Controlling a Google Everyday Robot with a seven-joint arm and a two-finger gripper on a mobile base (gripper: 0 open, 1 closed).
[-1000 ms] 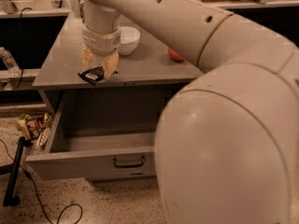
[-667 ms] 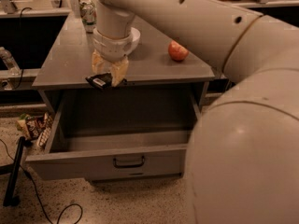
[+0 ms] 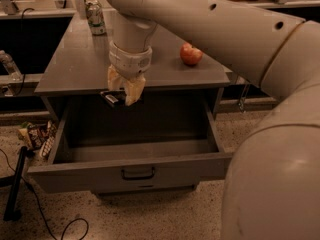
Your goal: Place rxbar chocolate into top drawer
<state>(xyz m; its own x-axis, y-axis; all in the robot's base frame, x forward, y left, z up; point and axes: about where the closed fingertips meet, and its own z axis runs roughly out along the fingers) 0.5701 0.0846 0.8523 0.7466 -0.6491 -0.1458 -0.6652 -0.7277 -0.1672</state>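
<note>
Speckled pale flooring (image 3: 165,219) ran under a grey metal cabinet (image 3: 75,69) with a smooth, matte top. Its wide shallow grey metal top drawer (image 3: 90,176) stood pulled out, with a dark curved pull handle (image 3: 137,173) at the centre of the flat front panel. Hanging from a thick cream-coloured arm (image 3: 215,24), the two-finger gripper (image 3: 124,86) sat at the cabinet's front edge, above the rear of the drawer cavity. Its tan fingers (image 3: 134,91) were closed against a small flat rxbar chocolate (image 3: 111,98) in a shiny black wrapper, held in the air over the drawer (its white label patch showed, but no lettering could be read). On the cabinet top stood a round red apple (image 3: 191,54) and a green-and-white drinks can (image 3: 95,17) whose print was illegible. Colourful snack packets (image 3: 35,134) lay on the floor to the left.
</note>
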